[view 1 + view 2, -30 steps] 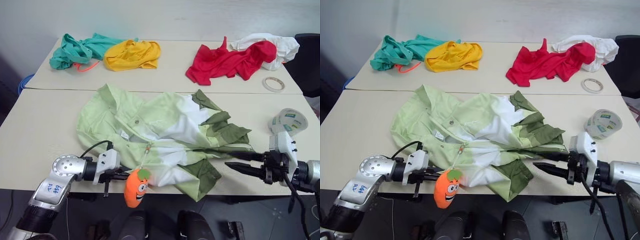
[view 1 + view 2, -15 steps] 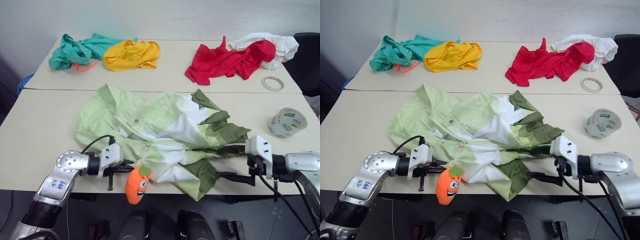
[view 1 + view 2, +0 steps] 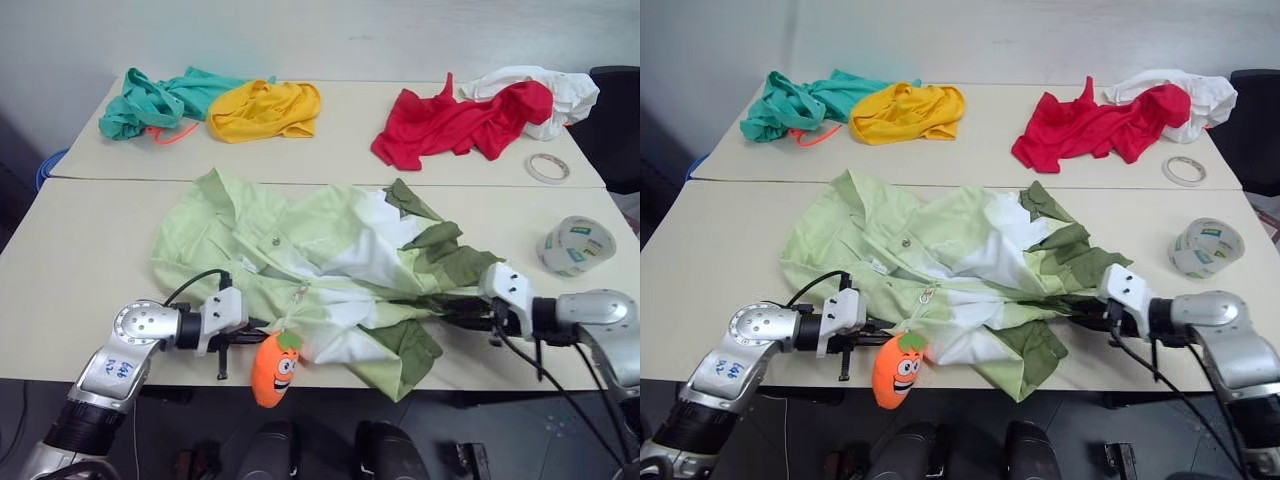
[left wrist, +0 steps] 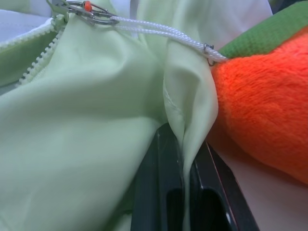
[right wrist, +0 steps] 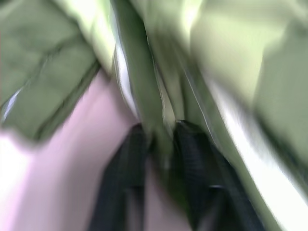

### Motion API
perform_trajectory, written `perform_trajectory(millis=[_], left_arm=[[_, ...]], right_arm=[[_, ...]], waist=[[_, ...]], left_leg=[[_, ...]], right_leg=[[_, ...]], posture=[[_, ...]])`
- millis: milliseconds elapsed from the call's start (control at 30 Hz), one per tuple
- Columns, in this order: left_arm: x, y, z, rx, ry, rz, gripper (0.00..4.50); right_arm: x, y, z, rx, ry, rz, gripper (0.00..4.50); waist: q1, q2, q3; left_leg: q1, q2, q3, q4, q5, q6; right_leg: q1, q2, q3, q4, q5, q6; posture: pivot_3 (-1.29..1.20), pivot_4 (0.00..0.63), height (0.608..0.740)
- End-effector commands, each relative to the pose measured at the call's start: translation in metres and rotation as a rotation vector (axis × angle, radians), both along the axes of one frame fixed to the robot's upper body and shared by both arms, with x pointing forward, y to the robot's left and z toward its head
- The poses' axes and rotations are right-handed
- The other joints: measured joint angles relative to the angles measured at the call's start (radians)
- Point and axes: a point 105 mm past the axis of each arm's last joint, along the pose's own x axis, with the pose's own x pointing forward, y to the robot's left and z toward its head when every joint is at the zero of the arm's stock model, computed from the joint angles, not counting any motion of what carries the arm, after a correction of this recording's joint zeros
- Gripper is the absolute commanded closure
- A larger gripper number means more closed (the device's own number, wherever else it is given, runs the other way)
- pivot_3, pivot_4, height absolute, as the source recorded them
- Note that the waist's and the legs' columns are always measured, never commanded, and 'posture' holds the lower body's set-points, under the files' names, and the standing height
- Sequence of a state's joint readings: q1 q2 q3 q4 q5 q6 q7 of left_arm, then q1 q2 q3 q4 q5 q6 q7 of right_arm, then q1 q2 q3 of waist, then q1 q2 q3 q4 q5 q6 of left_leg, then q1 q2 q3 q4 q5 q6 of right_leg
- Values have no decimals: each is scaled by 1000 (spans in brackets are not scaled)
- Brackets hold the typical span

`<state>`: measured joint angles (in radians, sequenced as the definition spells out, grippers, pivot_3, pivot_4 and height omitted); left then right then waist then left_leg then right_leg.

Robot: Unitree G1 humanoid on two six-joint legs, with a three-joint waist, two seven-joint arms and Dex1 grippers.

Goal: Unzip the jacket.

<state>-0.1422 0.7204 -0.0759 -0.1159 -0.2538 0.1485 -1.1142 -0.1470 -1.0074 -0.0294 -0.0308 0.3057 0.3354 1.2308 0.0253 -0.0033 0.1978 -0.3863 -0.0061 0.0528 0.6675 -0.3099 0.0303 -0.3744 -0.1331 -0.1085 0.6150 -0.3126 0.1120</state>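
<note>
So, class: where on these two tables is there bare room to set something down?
Free: the near table left of the jacket; the far table between the yellow garment and red garment. Crowded: the right side, around the tape rolls.

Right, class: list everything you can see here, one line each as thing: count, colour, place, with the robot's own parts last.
jacket: one, pale green, white and olive, near table.
carrot plush toy: one, orange, hanging at the near edge.
teal garment: one, far table, left.
yellow garment: one, beside the teal.
red garment: one, far table, right.
white garment: one, behind the red.
tape rolls: two, thin ring, thick clear roll, right side.
left end effector: shut on jacket.
right end effector: shut on jacket.
</note>
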Motion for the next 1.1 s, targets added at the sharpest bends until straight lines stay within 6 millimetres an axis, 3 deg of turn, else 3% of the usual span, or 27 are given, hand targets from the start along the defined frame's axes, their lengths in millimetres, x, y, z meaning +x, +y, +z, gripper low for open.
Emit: perform_trajectory(millis=[33,100,167,367,433,467,533,733,833,867,933,1000,1100], left_arm=[[-19,1,0,-22,56,-43,4500],[-34,0,2,-44,112,-73,4500],[-48,4,4,-39,155,-87,4500],[-61,3,14,-64,154,-66,4500],[-61,4,16,-99,188,-33,4500],[-60,6,17,-105,209,-15,4270],[-61,9,20,-120,251,4,3770],[-70,35,23,-47,366,35,1867],[-59,58,22,-5,274,82,839],[-55,64,25,-18,246,99,550],[-51,68,28,-40,224,110,550],[-41,68,36,-80,162,120,550],[-31,58,49,-137,114,105,19]], right_arm=[[-24,6,13,64,99,94,4465],[-55,10,20,136,295,125,4465],[-74,6,21,122,381,129,4465],[-56,-9,20,150,154,33,4465],[-55,-13,21,190,111,24,4077],[-56,-14,22,206,108,18,3891],[-63,-12,26,229,161,17,3213],[-77,2,70,402,412,-9,1143],[-57,6,103,527,369,-21,42],[-45,8,110,543,319,-29,0],[-32,12,116,549,271,-41,0],[-3,20,108,494,191,-103,0],[24,49,101,522,240,-134,0]], waist=[[-1,0,0],[-2,2,1],[-3,3,1],[0,2,1],[1,2,1],[2,3,1],[2,4,1],[-6,4,2],[-7,4,2],[-6,4,2],[-7,5,2],[-6,4,1],[-10,4,1]], left_leg=[[0,0,0,0,0,0],[0,1,0,-1,0,0],[0,1,-1,-1,0,0],[0,1,-1,0,-2,0],[0,1,-1,-1,-3,-1],[0,1,-1,-1,-3,-1],[0,1,-1,-1,-2,-1],[0,2,-1,0,-2,-1],[1,2,-1,-1,-2,-1],[0,2,-1,-1,-3,-1],[0,2,-1,-1,-3,-2],[-1,2,-3,-2,-4,-3],[-3,2,-2,-2,-4,-3]], right_leg=[[0,0,0,-1,0,0],[0,0,1,-1,0,0],[0,0,3,-2,0,0],[1,-2,4,-6,1,-2],[1,-1,4,-6,1,-2],[1,-1,4,-6,1,-2],[0,0,3,-6,1,-2],[0,0,4,-5,1,-2],[0,0,4,-5,0,-3],[-1,-1,4,-5,0,-3],[-2,-1,4,-6,0,-4],[-3,-2,4,-7,-1,-5],[-5,-2,4,-7,-1,-6]], posture=[[0,150,740],[0,150,740],[0,150,740],[0,150,740],[0,150,740],[0,150,740],[0,150,740],[0,150,740],[0,150,740],[0,150,740],[0,150,740],[0,150,740],[0,150,740]])
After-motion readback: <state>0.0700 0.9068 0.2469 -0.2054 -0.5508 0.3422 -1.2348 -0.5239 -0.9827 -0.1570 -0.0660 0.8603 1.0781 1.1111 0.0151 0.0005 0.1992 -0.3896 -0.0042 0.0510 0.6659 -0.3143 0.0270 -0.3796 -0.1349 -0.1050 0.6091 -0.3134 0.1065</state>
